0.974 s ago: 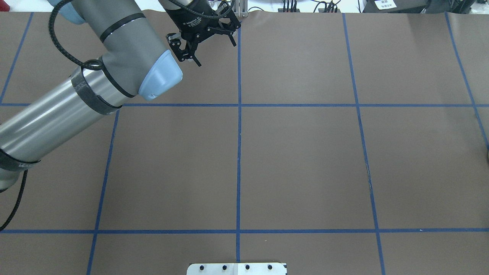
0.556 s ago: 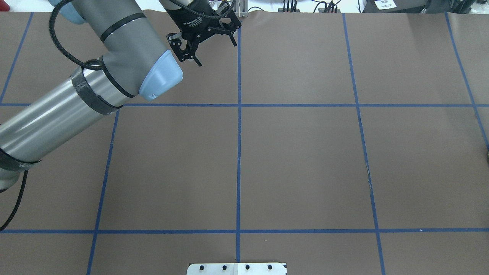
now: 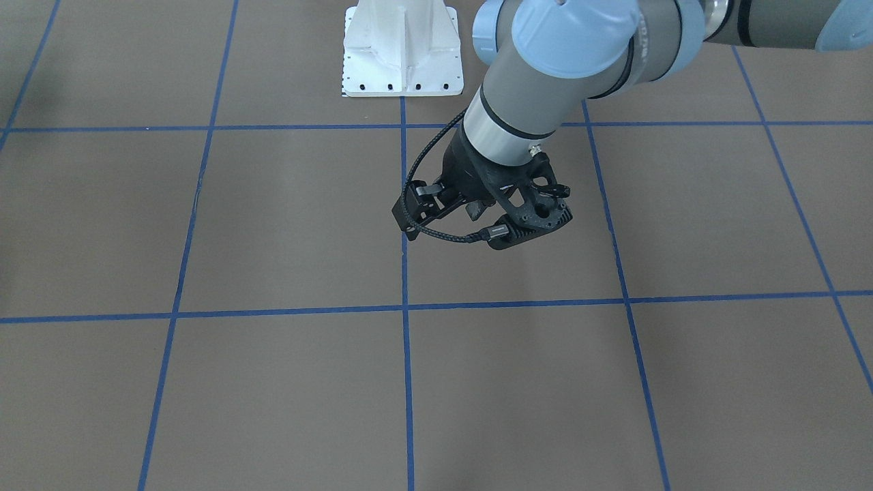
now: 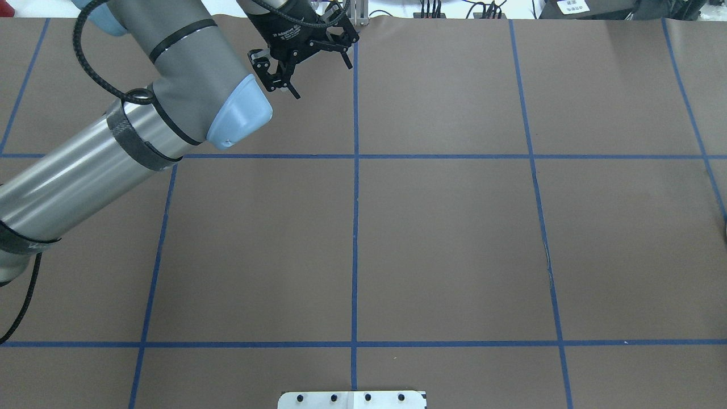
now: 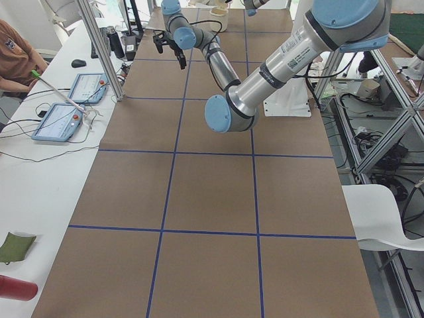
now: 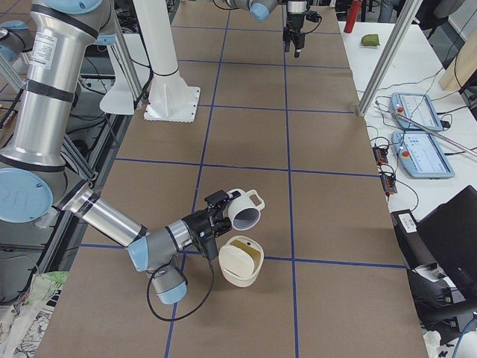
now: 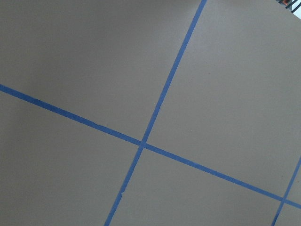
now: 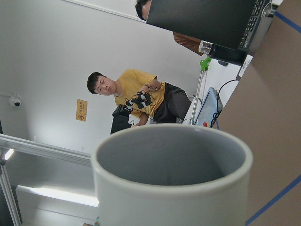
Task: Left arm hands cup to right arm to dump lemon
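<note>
In the exterior right view the white cup [image 6: 244, 211] hangs tilted on its side at the tip of my right gripper [image 6: 218, 218], mouth toward a cream bowl [image 6: 240, 262] with a yellowish inside. From there I cannot tell whether that gripper is open or shut. The lower middle of the right wrist view is filled by the cup [image 8: 171, 160], and no lemon shows on the grey inside that is visible. Nowhere can I make out the lemon for certain. My left gripper [image 4: 319, 74] stands open and empty over the table's far edge, far from the cup.
The white robot base [image 3: 402, 48] stands at the table's near middle. Beyond the far edge, a side table holds tablets [image 6: 421, 134], with an aluminium post [image 6: 387, 56] beside them. A person in a yellow shirt [image 8: 136, 99] sits there with a controller.
</note>
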You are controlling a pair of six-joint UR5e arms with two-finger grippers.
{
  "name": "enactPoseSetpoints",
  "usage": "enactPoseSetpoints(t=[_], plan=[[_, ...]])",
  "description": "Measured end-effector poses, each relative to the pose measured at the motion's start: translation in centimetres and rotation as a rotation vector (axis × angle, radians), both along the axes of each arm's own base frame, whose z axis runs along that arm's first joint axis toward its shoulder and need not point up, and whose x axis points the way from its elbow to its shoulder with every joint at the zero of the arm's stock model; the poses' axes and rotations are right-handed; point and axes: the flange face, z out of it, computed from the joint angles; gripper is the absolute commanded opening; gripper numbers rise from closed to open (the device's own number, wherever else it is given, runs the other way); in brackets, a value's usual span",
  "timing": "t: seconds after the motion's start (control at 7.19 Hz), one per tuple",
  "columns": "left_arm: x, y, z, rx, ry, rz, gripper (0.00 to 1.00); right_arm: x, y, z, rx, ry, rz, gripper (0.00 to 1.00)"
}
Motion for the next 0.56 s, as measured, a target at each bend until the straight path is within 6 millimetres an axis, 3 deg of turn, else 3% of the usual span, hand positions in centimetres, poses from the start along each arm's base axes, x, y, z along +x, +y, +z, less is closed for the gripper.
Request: enactPoseSetpoints(t=[0.28, 0.56], plan=[[0.1, 0.0, 0.1, -0.001, -0.001, 0.001, 1.0, -0.5, -0.6, -0.3, 0.062, 0.152, 0.024, 0.15], [0.2, 0.0, 0.3, -0.002, -0.002, 0.002, 1.0, -1.4, -2.6, -2.6, 0.088, 0.25, 0.023, 0.16]])
